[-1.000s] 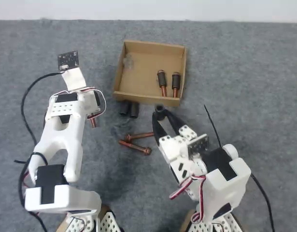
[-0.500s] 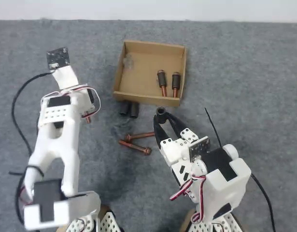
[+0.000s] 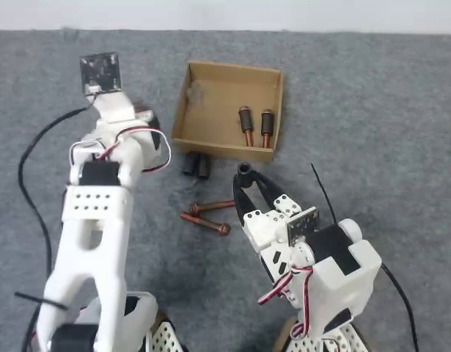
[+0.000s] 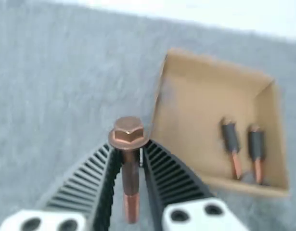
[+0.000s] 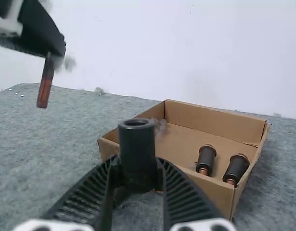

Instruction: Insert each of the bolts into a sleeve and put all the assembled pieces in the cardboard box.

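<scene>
Grey, felt-like fabric worktop [image 3: 386, 103], pictured from above, running back to a pale wall [image 3: 225, 15]. Toward the far middle, an open, shallow brown cardboard box [image 3: 221, 149] sitting flat on the fabric. Just beside the box's near wall, toward its left end, two short black cylindrical sleeves [image 3: 196, 166] side by side, touching or nearly so. Nearer the camera and apart from the sleeves, a long copper-coloured metal bolt [image 3: 213, 206] lying flat. Close beside it on the near side, a second copper-coloured bolt [image 3: 203, 222], angled slightly away from the first.
</scene>
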